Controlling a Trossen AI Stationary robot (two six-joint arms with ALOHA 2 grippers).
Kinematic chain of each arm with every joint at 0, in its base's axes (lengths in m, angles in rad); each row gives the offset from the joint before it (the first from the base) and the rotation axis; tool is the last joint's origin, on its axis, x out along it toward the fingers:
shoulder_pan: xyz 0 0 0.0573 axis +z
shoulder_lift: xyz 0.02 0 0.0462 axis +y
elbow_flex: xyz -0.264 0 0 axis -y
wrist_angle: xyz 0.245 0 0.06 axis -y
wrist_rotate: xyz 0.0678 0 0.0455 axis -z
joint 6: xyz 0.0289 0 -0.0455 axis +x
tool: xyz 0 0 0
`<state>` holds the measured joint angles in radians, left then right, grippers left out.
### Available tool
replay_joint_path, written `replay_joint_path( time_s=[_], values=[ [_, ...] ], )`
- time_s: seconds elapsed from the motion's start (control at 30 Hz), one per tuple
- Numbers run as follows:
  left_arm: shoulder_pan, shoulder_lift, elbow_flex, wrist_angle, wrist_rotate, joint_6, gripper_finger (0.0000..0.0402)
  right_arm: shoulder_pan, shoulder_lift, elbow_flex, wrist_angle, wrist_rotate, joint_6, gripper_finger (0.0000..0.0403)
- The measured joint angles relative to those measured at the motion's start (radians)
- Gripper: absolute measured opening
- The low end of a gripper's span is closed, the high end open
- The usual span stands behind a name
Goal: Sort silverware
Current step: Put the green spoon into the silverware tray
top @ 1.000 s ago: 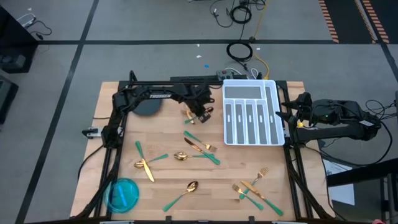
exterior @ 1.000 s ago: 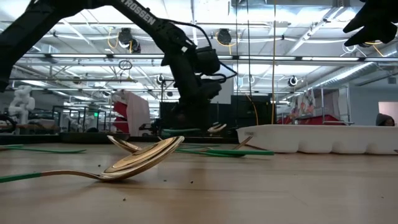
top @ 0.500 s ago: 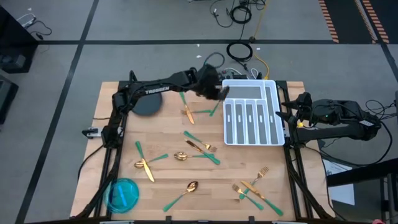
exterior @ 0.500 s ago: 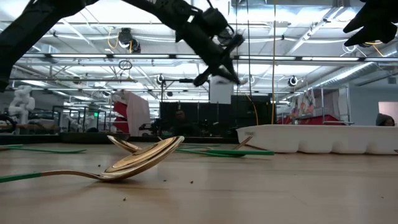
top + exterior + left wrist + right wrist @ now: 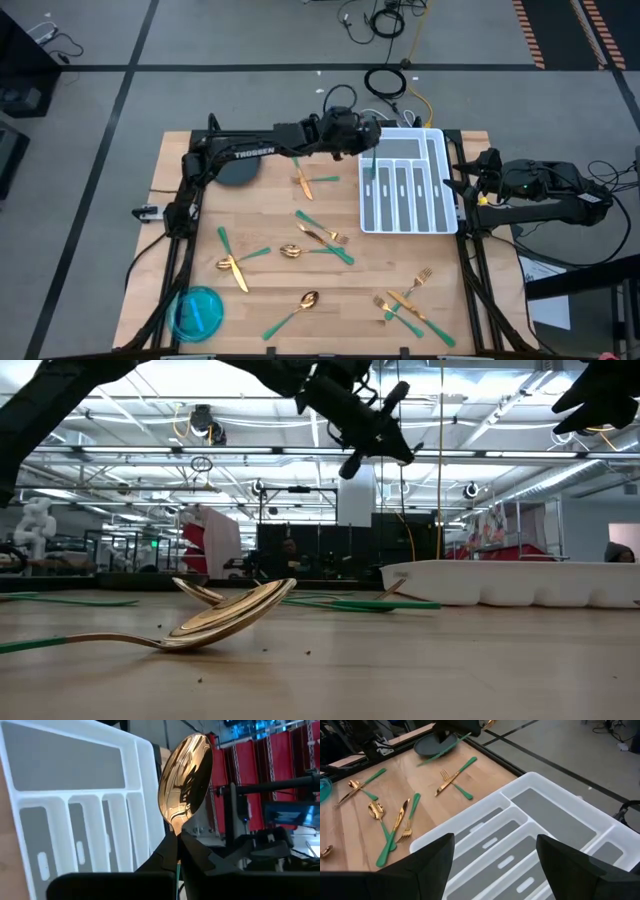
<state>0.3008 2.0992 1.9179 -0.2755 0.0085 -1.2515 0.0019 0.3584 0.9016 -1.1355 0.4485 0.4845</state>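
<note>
1 gold spoon (image 5: pixel 184 775) with a green handle is pinched tight in the left gripper (image 5: pixel 176 842). it is held up in the air over the white tray (image 5: pixel 435 180), above the tray's far left corner, with its shiny bowl sticking out past the fingers. the tray's long slots under it look bare.

the right gripper (image 5: pixel 495 857) waits off the right side of the tray with its 2 fingers spread wide, and it holds nothing.

many more forks, spoons and knives lie on the wooden table (image 5: pixel 170 170) left of the tray and in front of it. 1 fork (image 5: pixel 303 182) crossed with a green handle is just left of the tray. a crossed bunch (image 5: pixel 322 237) lies near the tray's front left corner. another bunch (image 5: pixel 405 304) lies in front of the tray.

a dark round dish (image 5: pixel 237 171) sits far left of the tray, partly under the left arm. a blue bowl (image 5: pixel 198 311) sits well apart from the tray, at the table's near left corner.
</note>
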Motion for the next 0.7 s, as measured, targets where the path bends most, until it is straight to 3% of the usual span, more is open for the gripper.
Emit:
replay_joint_path(
  time_s=[0.3,0.43,0.7],
  values=[
    [-0.054,0.037,0.0,0.017,-0.081,-0.026,0.0007,0.0,0.0,0.0,0.001,0.002,0.003,0.0279],
    [-0.065,0.049,0.0,-0.052,-0.097,0.0,0.0007,0.0,0.0,0.0,0.002,0.001,0.005,0.0279],
    [-0.112,0.078,0.0,-0.107,-0.228,-0.017,0.0007,0.0,0.0,0.0,0.002,-0.002,0.002,0.0279]
  ],
)
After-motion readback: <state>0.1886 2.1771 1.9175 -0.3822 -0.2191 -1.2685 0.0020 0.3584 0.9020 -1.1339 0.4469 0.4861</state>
